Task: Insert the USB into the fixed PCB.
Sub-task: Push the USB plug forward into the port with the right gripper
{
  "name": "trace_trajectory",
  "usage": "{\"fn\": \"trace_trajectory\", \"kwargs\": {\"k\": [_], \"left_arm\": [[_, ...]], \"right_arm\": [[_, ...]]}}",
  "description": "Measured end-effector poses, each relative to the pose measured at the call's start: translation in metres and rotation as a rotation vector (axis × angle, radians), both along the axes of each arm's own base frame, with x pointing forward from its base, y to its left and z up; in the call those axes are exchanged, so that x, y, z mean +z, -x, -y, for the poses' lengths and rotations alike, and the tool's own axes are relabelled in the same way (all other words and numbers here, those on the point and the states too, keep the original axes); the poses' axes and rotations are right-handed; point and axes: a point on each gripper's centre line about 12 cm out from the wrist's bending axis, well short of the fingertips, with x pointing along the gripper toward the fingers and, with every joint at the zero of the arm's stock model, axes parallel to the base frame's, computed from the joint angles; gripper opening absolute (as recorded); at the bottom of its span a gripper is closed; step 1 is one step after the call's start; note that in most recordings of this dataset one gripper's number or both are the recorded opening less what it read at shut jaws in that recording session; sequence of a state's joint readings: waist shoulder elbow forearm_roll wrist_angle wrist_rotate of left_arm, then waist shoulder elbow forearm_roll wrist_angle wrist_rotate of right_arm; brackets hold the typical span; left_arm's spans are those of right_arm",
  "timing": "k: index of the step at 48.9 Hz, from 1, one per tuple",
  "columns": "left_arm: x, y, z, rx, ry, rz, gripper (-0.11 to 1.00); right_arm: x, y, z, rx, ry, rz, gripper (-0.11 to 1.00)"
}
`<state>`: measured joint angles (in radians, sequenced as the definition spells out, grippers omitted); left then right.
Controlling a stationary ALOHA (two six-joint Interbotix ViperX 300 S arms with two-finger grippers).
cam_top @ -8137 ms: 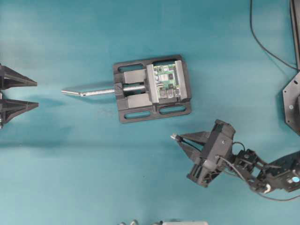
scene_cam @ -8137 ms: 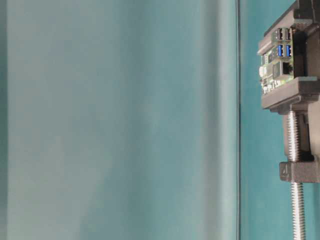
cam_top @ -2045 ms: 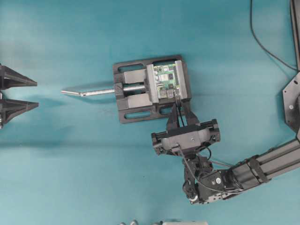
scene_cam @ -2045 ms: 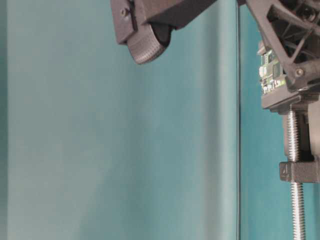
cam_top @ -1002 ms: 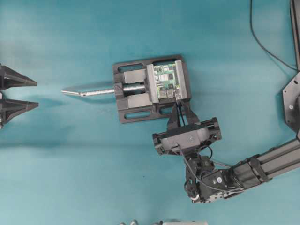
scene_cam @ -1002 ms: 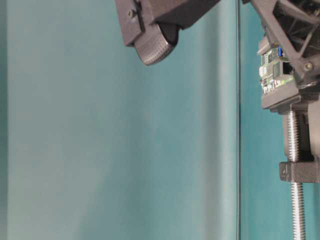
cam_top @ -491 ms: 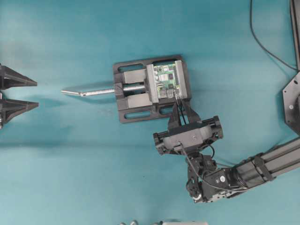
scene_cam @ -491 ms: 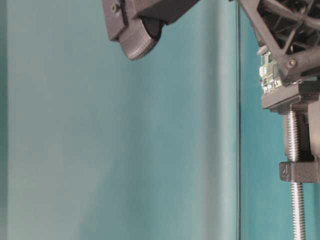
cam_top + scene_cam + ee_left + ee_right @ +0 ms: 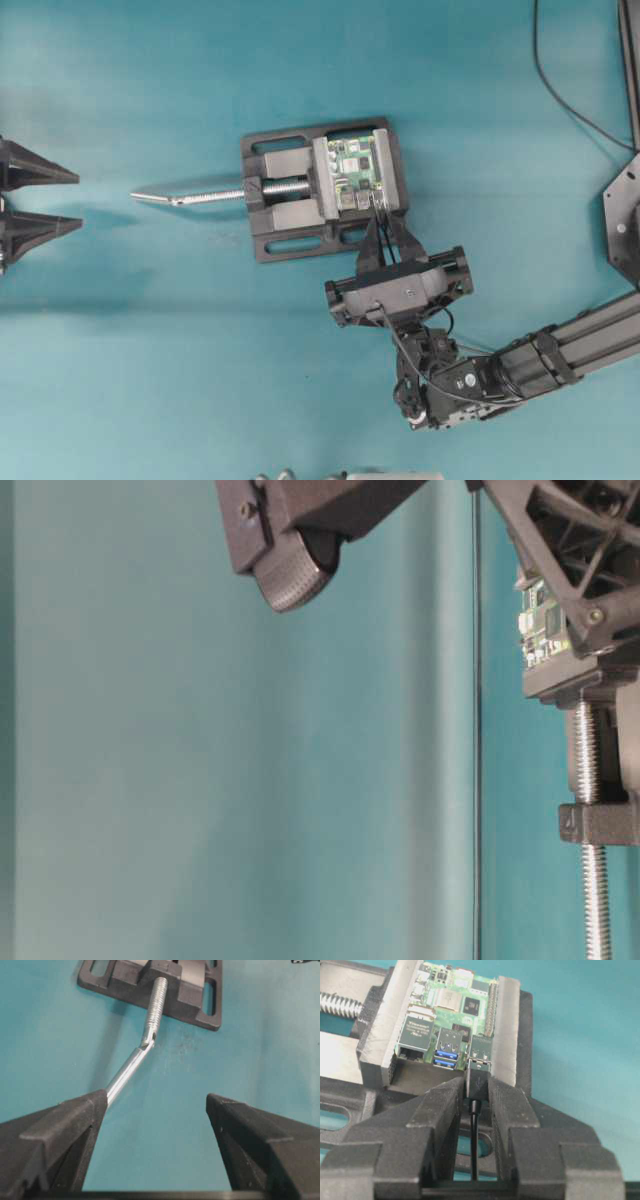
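The fixed PCB (image 9: 358,172), green with silver ports, is clamped in a black vise (image 9: 290,240). The wrist view shows the board (image 9: 452,1000) from its port side. My right gripper (image 9: 476,1086) is shut on the USB plug (image 9: 476,1076), whose thin cable (image 9: 474,1145) runs back between the fingers. The plug's silver tip (image 9: 479,1063) sits at the mouth of the rightmost port, beside the blue ports (image 9: 447,1055); its depth is unclear. Overhead, the right gripper (image 9: 381,222) points at the board's near edge. My left gripper (image 9: 78,200) stands open and empty at the far left.
The vise's silver screw rod (image 9: 190,195) sticks out left toward the left gripper (image 9: 156,1100), its bent handle (image 9: 127,1070) ending short of the left fingers. The table-level view shows the board (image 9: 540,620) above the vise jaw (image 9: 585,670). A black cable (image 9: 560,90) lies at back right.
The right gripper has turned and moved well over to the board with the plug; in the table-level view its frame now covers the board's blue ports. The left arm has not moved.
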<state>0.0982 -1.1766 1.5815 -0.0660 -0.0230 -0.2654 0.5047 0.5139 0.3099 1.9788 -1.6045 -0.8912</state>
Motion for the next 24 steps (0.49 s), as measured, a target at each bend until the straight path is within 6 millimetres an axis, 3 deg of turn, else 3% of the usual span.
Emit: {"fn": "trace_trajectory", "kwargs": {"k": [24], "left_arm": [[0.0,0.0,0.0,0.0,0.0,0.0,0.95]], "right_arm": [[-0.0007,0.0005,0.0032,0.0,0.008,-0.004,0.21]]}}
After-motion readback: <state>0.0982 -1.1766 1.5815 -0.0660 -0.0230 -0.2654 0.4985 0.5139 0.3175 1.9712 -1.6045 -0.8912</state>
